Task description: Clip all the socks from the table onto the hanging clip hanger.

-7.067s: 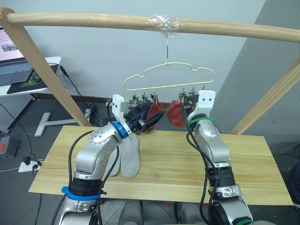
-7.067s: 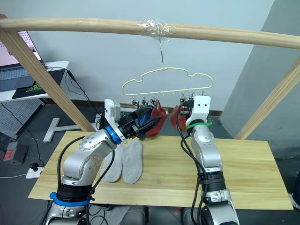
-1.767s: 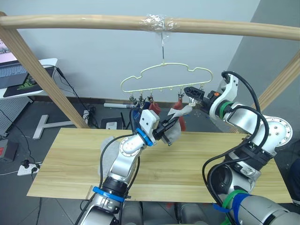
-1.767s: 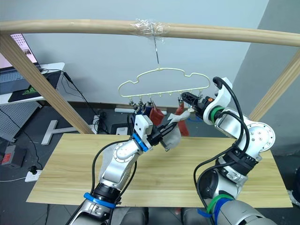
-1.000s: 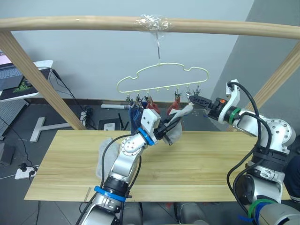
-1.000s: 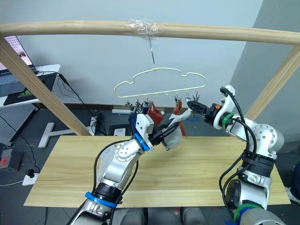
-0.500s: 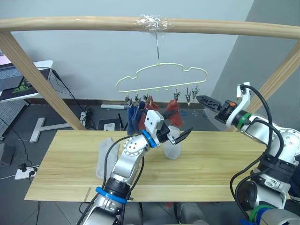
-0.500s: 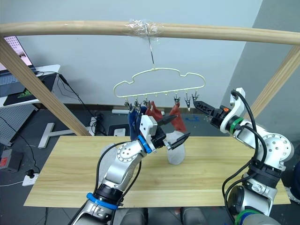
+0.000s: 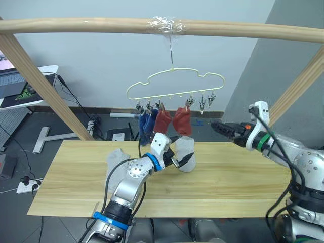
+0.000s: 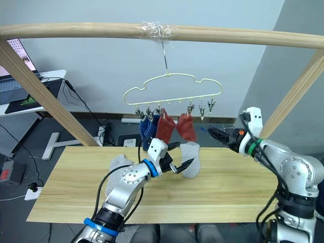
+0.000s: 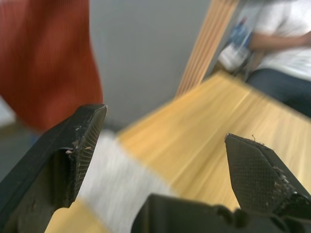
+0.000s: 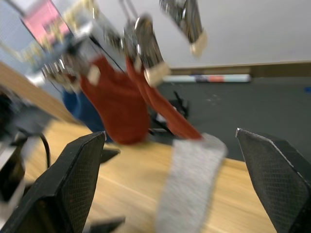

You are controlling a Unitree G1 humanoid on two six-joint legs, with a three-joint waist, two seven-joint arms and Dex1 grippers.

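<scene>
The pale yellow clip hanger [image 9: 174,83] hangs from the wooden pole. Two blue socks [image 9: 144,121] and two rust red socks [image 9: 172,120] hang from its clips [image 12: 146,48]. One light grey sock [image 9: 185,152] lies loose on the table [image 9: 228,172] near the far edge, below the red ones. The other grey sock [image 9: 114,163] lies to the left, partly behind my left arm. My left gripper [image 9: 183,148] stands open right at the loose grey sock, holding nothing. My right gripper [image 9: 216,126] is open and empty, off to the right below the hanger's end clips.
The wooden pole [image 9: 101,24] and its slanted legs [image 9: 35,81] frame the table. A side desk with a laptop [image 9: 20,86] stands at the far left. A seated person [image 11: 282,43] shows past the table's end.
My left gripper opened and let go of the grey sock, which dropped from near the clips onto the table. The left gripper came down beside it. My right gripper drew back.
</scene>
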